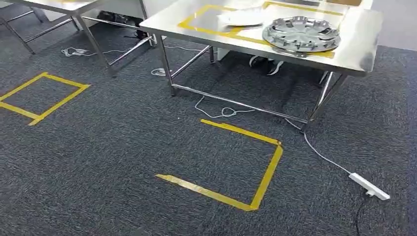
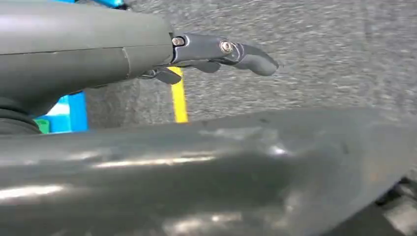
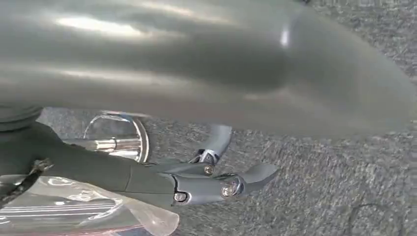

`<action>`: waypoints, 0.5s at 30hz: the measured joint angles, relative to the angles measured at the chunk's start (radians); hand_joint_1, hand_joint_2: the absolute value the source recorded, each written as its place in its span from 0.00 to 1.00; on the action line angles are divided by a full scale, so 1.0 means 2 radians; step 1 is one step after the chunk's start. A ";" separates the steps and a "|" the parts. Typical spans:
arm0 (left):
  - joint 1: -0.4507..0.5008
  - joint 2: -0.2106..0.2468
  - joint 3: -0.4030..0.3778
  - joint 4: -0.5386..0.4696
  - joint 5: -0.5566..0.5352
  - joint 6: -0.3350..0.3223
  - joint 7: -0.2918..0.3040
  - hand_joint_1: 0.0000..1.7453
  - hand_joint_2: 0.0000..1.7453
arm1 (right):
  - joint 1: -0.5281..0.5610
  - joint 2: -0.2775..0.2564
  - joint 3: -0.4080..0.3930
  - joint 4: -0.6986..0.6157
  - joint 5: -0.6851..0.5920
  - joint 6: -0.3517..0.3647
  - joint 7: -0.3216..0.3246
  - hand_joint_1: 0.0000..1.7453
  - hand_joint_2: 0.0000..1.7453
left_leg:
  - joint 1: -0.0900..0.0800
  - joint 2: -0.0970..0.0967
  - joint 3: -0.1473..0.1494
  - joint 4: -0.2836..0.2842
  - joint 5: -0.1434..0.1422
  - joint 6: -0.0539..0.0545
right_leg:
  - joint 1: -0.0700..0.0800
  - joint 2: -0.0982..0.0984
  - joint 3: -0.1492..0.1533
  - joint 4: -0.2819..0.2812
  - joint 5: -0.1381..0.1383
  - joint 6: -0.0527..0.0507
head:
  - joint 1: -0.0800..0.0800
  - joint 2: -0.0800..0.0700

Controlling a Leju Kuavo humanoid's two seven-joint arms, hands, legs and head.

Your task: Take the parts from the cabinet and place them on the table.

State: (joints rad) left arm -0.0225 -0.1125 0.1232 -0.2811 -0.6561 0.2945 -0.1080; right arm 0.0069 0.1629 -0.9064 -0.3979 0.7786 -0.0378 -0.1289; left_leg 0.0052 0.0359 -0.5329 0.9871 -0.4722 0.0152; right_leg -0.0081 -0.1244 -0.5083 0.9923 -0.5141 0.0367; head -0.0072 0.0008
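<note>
Your view looks down on grey carpet [image 1: 123, 147]. At far left a yellow tape square [image 1: 44, 96] marks the floor, with the corner of a second steel counter [image 1: 59, 5] above it. Right of centre stands the main counter [image 1: 359, 49], a yellow tape frame [image 1: 196, 27] laid on its top. Inside that frame lies a white dish-shaped part [image 1: 243, 18], and just beside it to the right a silver hubcap [image 1: 301, 33] rests flat across the frame's near edge. On the carpet in front of the counter is an open three-sided tape outline [image 1: 265, 172]. A white cable [image 1: 319, 152] runs from the counter's leg to a power strip [image 1: 369, 186] at far right.

Your left hand [image 2: 123, 54] hangs over the carpet with nothing in it. Its dark fingers [image 2: 246, 54] are stretched out and apart from the thumb, above a yellow floor line [image 2: 179, 101].

Your right hand [image 3: 162, 182] is empty above the carpet, and beyond it lies a chrome part [image 3: 118, 140] in clear wrap [image 3: 98, 209]. The visible fingers [image 3: 255, 174] reach past it.
</note>
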 joint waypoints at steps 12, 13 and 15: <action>-0.003 -0.004 0.000 0.001 0.006 0.000 -0.002 0.00 0.00 | -0.002 -0.013 0.007 0.017 0.012 -0.011 -0.010 0.00 0.00 | -0.007 -0.071 -0.013 0.001 0.012 0.003 | 0.002 0.104 -0.004 -0.005 0.003 -0.017 | 0.003 0.000; -0.003 -0.004 0.000 0.001 0.007 0.000 -0.003 0.00 0.00 | -0.002 -0.013 0.008 0.018 0.012 -0.012 -0.011 0.00 0.00 | -0.005 -0.076 -0.015 0.000 0.013 0.000 | 0.004 0.100 -0.004 -0.005 0.003 -0.018 | 0.002 0.000; -0.002 -0.004 0.000 0.001 0.008 0.000 -0.003 0.00 0.00 | -0.003 -0.013 0.011 0.020 0.014 -0.012 -0.012 0.00 0.00 | -0.006 -0.086 -0.017 0.000 0.016 -0.006 | 0.001 0.089 0.004 -0.013 0.009 -0.021 | 0.002 0.000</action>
State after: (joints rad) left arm -0.0262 -0.1209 0.1240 -0.2785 -0.6393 0.2937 -0.1141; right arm 0.0012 0.1373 -0.8842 -0.3578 0.8068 -0.0626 -0.1530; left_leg -0.0071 -0.1352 -0.5677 0.9863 -0.4394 0.0022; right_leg -0.0066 0.0538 -0.4999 0.9662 -0.4955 -0.0054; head -0.0031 0.0008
